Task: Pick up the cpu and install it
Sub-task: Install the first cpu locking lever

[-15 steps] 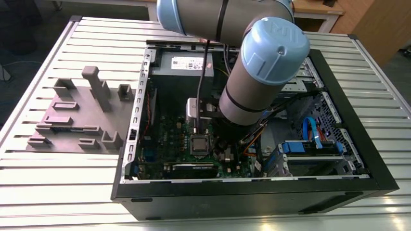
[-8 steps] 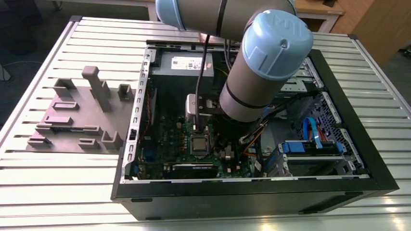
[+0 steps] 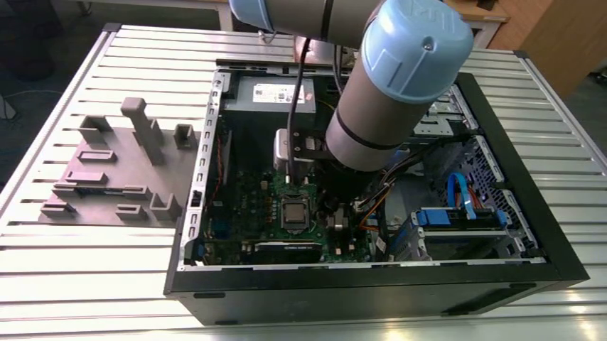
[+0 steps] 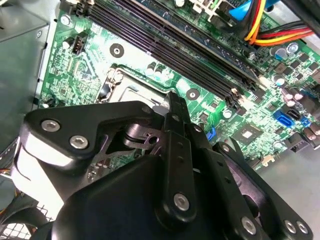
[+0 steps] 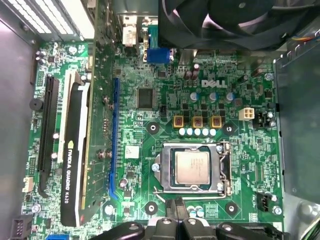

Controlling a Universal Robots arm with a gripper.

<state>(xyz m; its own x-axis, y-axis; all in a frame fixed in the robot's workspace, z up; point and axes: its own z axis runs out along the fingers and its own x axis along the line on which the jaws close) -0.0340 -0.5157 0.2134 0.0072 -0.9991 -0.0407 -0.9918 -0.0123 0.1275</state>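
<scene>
In the exterior view, the robot arm [image 3: 399, 85] reached down into an open computer case [image 3: 379, 288] lying on a slatted metal table [image 3: 95, 249]. A grey plastic fixture [image 3: 114, 177] sat on the table, just beside the case on the exterior view's left. The arm's end hung over the green motherboard [image 3: 251, 206], close above the square socket [image 3: 296, 212].

In the second wrist view, the gripper [image 4: 173, 100] pointed at the motherboard with its two fingers pressed together into one narrow bar and nothing between them. The tip stood over the socket's metal frame, near the black memory slots [image 4: 175, 50].

In the first wrist view, the cpu [image 5: 192, 166] lay flat inside the socket, silvery top up, with the frame [image 5: 166, 170] around it. The closed fingers [image 5: 175, 212] were just beside the socket's edge, apart from the cpu. A graphics card [image 5: 75, 165] stood well to one side.
</scene>
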